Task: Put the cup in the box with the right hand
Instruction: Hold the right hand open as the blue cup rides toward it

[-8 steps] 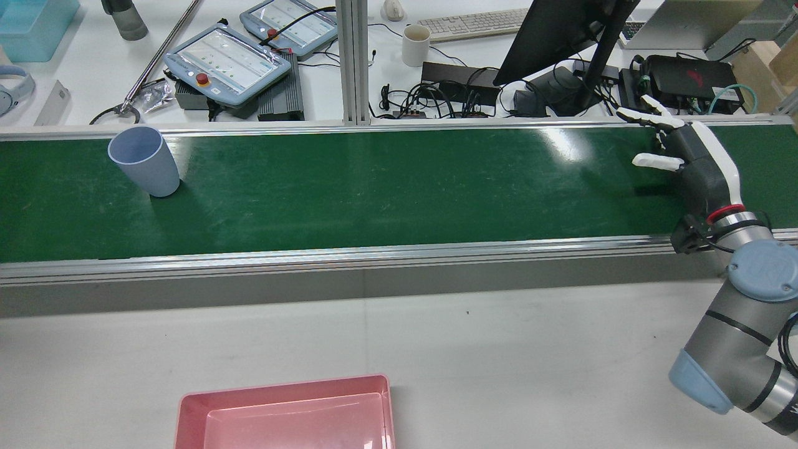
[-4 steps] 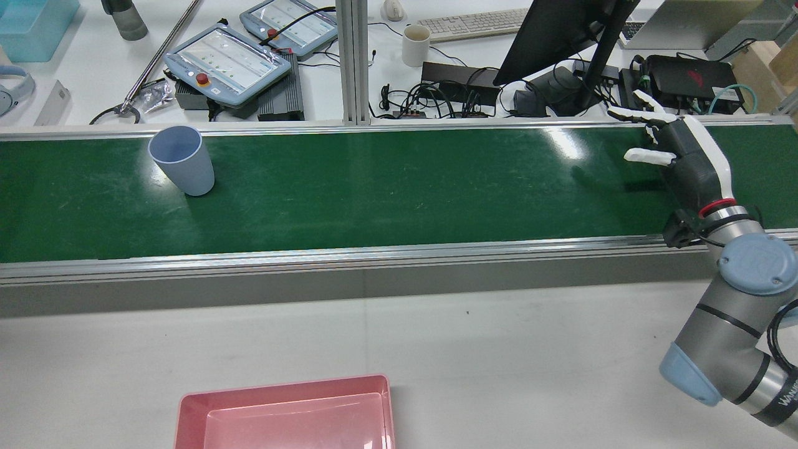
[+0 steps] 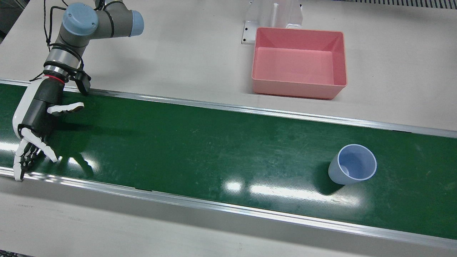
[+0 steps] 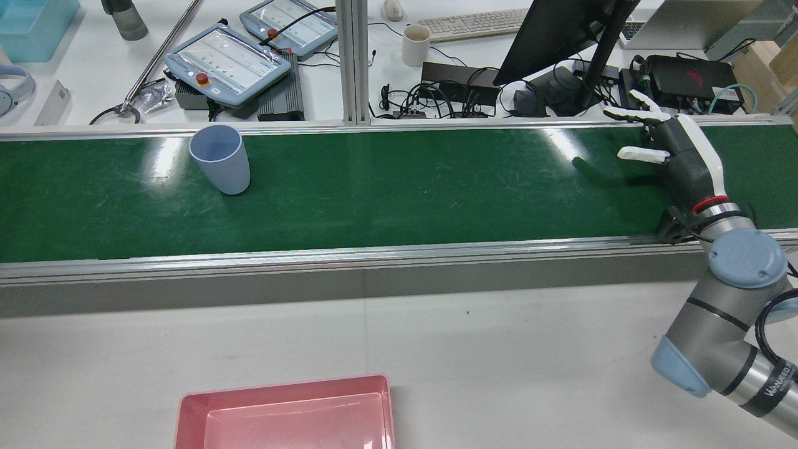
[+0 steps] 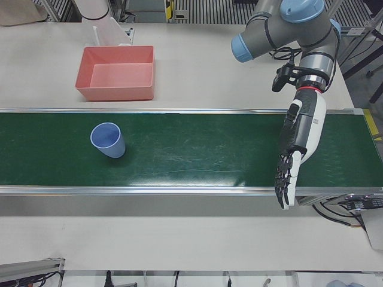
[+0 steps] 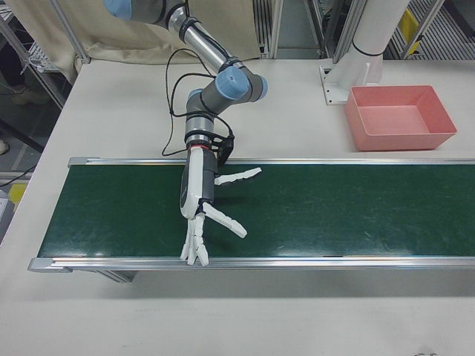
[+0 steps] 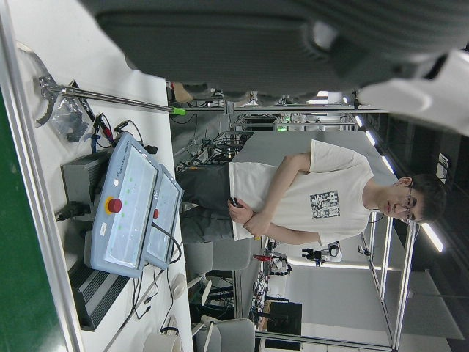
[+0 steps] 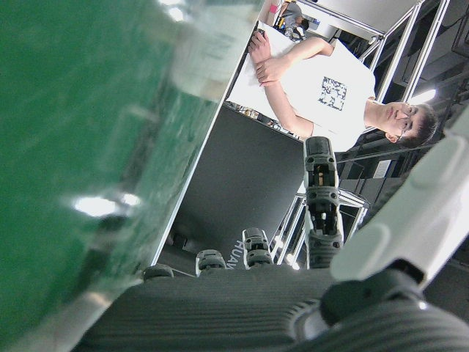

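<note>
One blue cup [image 4: 220, 159] stands upright on the green belt [image 4: 399, 187], well apart from my right hand [image 4: 676, 156], whose fingers [image 4: 637, 154] are spread, holding nothing. One pink box [image 3: 299, 62] sits on the table [image 3: 192, 53].

I'm working in robotics lab. Green conveyor belt [image 4: 399, 187] across white bench [image 4: 436, 349]. Behind it: control pendants [image 4: 227, 62], keyboard [image 4: 474, 24], monitor [image 4: 555, 37], tangled cables [image 4: 436, 100]. Person [image 7: 308, 194] watches among metal frames.
</note>
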{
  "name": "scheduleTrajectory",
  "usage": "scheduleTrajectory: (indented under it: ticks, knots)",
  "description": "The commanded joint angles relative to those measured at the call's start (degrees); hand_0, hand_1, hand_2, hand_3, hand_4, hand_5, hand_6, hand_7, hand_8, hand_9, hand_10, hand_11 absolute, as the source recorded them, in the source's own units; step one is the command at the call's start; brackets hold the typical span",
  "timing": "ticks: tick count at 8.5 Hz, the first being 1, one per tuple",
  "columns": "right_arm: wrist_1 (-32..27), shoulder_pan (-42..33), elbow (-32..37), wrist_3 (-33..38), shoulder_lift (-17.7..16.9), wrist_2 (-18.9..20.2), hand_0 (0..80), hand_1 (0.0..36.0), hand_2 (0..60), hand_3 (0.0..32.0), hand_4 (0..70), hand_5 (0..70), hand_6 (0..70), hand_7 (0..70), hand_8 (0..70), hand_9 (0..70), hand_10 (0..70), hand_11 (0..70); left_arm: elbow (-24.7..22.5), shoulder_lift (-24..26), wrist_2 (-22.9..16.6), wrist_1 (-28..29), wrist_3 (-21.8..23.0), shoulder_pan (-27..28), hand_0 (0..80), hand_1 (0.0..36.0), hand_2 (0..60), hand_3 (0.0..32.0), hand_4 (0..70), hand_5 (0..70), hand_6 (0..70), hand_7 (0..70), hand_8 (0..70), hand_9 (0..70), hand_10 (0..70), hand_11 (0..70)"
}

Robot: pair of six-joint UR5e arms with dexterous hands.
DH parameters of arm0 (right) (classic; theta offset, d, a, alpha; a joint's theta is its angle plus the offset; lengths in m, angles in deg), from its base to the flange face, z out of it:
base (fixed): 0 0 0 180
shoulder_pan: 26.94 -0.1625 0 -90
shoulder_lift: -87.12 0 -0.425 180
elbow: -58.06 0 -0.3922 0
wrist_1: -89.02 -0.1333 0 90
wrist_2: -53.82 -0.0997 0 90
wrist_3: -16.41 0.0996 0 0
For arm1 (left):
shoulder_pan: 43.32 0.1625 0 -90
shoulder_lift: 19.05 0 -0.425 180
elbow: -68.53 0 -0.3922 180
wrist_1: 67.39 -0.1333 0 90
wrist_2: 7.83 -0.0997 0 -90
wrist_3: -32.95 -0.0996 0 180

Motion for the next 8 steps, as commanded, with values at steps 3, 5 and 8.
scheduleTrajectory:
  ticks: [3, 5, 8]
  knots:
    - [0.1, -1.0, -0.1, 0.5, 0.0, 0.1, 38.3, 0.0, 0.0, 16.0, 34.0, 0.0, 0.4, 15.4, 1.8, 2.3, 1.2, 1.3, 0.0, 0.0, 0.0, 0.0, 0.0, 0.0, 0.0, 0.0, 0.0, 0.0, 0.0, 0.0, 0.0, 0.0, 0.0, 0.0, 0.0, 0.0]
    - [0.0, -0.8, 0.0, 0.3, 0.1, 0.1, 38.4, 0.0, 0.0, 17.2, 31.9, 0.0, 0.1, 14.8, 1.5, 1.9, 0.0, 0.0, 0.0, 0.0, 0.0, 0.0, 0.0, 0.0, 0.0, 0.0, 0.0, 0.0, 0.0, 0.0, 0.0, 0.0, 0.0, 0.0, 0.0, 0.0]
    - [0.2, -1.0, -0.2, 0.4, -0.2, 0.1, 38.3, 0.0, 0.0, 16.8, 34.1, 0.0, 0.2, 14.9, 1.3, 2.0, 0.0, 0.0, 0.0, 0.0, 0.0, 0.0, 0.0, 0.0, 0.0, 0.0, 0.0, 0.0, 0.0, 0.0, 0.0, 0.0, 0.0, 0.0, 0.0, 0.0]
